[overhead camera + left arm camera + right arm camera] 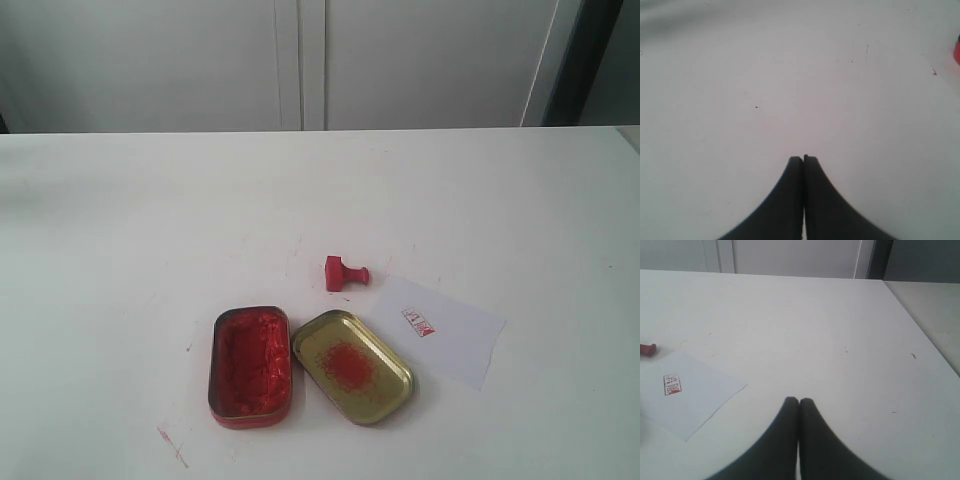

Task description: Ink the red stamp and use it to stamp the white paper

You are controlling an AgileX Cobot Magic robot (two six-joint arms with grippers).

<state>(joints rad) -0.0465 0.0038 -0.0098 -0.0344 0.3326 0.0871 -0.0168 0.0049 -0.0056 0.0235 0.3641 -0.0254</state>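
Stamp (345, 272), paper (458, 338), tin (250, 419), lid (324, 341), one each

The scene is lit softly and evenly, and no glare is seen on the tabletop (150, 220), which is rendered slightly grey and darker toward its far left. Only a faint, short shadow is cast beside the red stamp (345, 272). The white paper (440, 330) is barely set off from the table. A dull sheen is carried by the gold lid (353, 366). The left gripper (803, 159) and right gripper (798, 401) are reduced to dark, soft-edged silhouettes. A faint pinkish cast is spread across the left wrist view.
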